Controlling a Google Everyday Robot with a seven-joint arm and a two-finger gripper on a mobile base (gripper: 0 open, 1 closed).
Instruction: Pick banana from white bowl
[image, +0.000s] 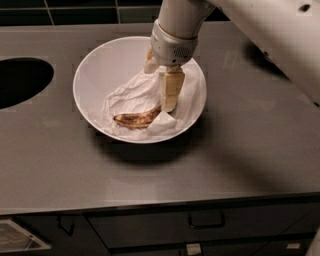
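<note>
So the banana (136, 119) is lying on crumpled paper (129, 92) near the front of the white bowl (84, 70) on the table (250, 150). The pincer (160, 89) is hanging spread inside the bowl, with one fingertip above the banana's right end.

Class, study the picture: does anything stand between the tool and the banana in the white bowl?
Nothing solid does. The tool hangs inside the white bowl, just above the nearer end of the banana. Only a fold of the crumpled paper lies against that end and might get pinched.
</note>
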